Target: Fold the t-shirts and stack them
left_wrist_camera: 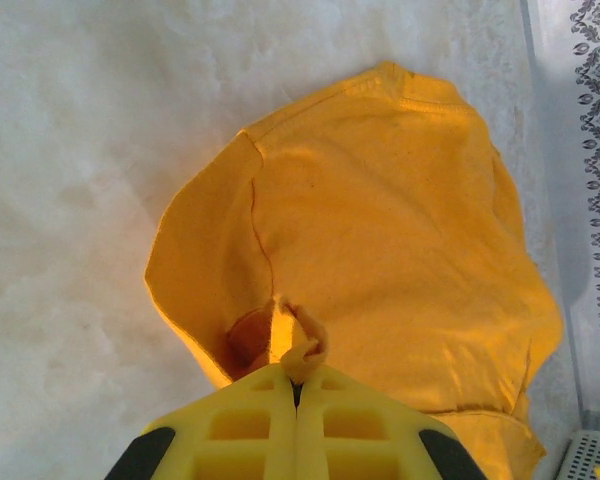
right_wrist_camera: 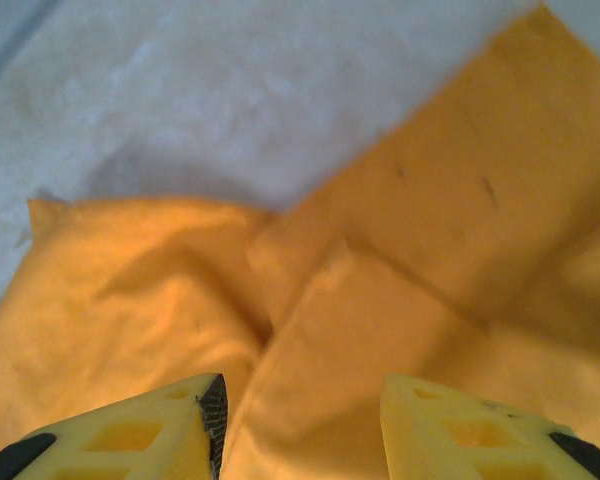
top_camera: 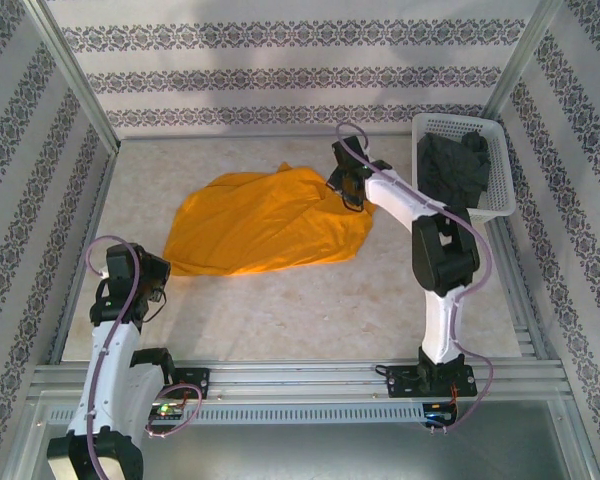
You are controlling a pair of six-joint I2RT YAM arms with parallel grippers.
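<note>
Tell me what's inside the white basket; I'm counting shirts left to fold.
A crumpled dark grey t-shirt lies in the white lattice basket. Anything beneath it is covered.

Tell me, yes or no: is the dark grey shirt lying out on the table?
No, the dark grey shirt sits bunched inside the white basket.

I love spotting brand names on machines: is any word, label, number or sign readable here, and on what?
No text can be read anywhere.
The orange t-shirt: plain, no print or tag showing.
The dark t-shirt in the white basket: no lettering visible.
The wall pattern: ornament, not writing.
The small board by the left arm's base: too small to read.
</note>
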